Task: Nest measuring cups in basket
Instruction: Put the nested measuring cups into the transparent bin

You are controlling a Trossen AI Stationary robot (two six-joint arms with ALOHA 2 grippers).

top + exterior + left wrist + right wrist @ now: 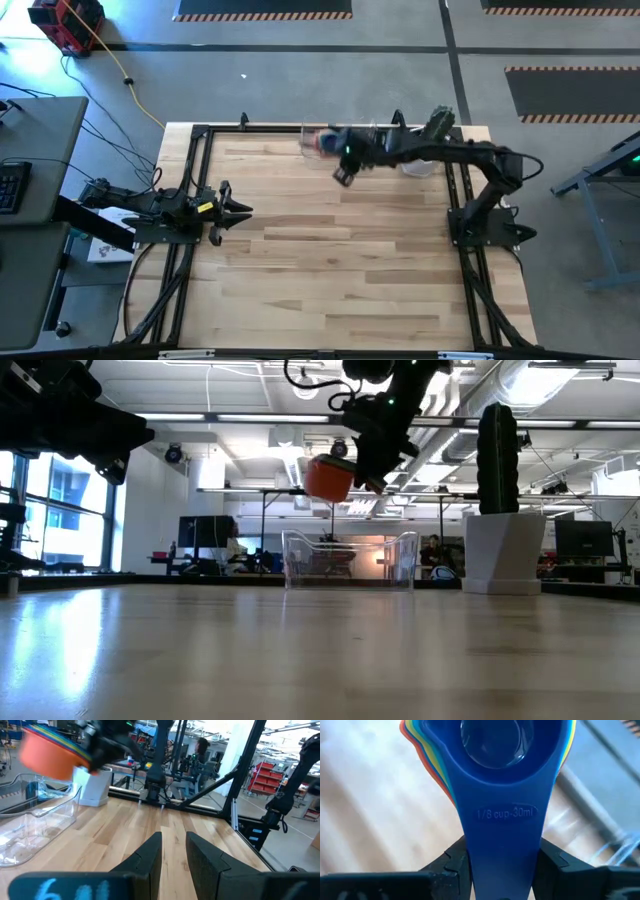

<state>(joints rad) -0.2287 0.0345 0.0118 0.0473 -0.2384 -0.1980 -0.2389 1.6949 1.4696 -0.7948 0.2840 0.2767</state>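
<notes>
A nested stack of measuring cups (328, 478), orange outermost and blue innermost (505, 750), hangs in the air above the left part of the clear basket (350, 560). My right gripper (364, 472) is shut on the stack's handles. The basket stands on its base near the table's far edge (375, 135), and it is empty. At the table's left edge my left gripper (232, 210) points level across the table. Its fingers (150, 857) stand a little apart with nothing between them. My right gripper pinches the stacked flat handles (502, 845) between its two fingers (451, 862), one on each side edge, the blue handle uppermost. The fingers slant down from the table's right side, along the handles. The stack is lifted clear, bowls beyond the fingertips, slightly tilted.
A white angular pot with a green cactus (500, 550) stands just right of the basket at the far edge (438, 125). Bare wooden tabletop (340, 260) stretches between the two arms and toward the near edge.
</notes>
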